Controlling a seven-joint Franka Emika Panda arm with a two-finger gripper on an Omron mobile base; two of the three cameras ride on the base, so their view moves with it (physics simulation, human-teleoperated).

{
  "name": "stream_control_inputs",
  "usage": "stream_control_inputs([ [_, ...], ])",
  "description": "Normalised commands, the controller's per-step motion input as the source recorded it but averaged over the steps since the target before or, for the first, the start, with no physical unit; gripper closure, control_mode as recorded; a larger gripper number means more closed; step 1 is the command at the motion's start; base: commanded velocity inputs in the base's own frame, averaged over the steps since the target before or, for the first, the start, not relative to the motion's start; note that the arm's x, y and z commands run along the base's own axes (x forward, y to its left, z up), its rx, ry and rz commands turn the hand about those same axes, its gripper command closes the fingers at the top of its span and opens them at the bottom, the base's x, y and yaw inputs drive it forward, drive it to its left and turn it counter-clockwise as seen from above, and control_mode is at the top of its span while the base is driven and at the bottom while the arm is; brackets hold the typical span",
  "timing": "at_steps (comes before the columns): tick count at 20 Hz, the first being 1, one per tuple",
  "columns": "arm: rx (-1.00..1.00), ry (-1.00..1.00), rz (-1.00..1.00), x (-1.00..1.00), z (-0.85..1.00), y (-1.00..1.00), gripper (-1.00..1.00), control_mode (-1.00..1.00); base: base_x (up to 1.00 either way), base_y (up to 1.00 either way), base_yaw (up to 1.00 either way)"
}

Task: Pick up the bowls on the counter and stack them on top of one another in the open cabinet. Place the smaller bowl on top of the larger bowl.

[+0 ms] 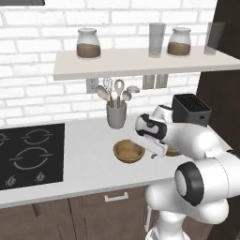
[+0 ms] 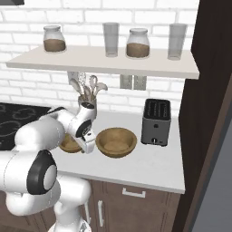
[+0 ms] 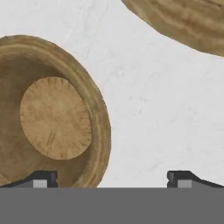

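Observation:
Two brown wooden bowls sit on the pale counter. The smaller bowl lies to the left, and my arm partly hides it in the right base view. Beside the toaster rests the larger bowl, of which just a sliver peeks past my arm in the left base view. My gripper hangs open between the bowls, straddling the smaller bowl's rim and holding nothing. Above, the open cabinet runs along the brick wall.
The shelf carries two jars and two glasses. A grey utensil cup stands behind the bowls, a dark toaster to their right, a black hob at left. A tall dark cabinet bounds the right.

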Motion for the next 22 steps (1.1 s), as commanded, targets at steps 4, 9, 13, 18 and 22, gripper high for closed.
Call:
stream_control_inputs([
  [4,-0.07,0.0,0.0,0.06,-0.39,0.0,-1.0,-1.0,0.0,0.0,0.0],
  [9,-0.04,0.0,0.0,0.12,-0.26,0.0,-1.0,-1.0,0.0,0.0,0.0],
  [13,-0.03,-0.02,0.0,0.18,-0.14,0.0,-1.0,-1.0,0.0,0.0,0.0],
  [18,0.0,0.0,-0.01,0.21,-0.03,0.0,-1.0,-1.0,0.0,0.0,0.0],
  [22,0.0,0.0,0.0,0.07,-0.01,0.0,1.0,-1.0,0.0,0.0,0.0],
])
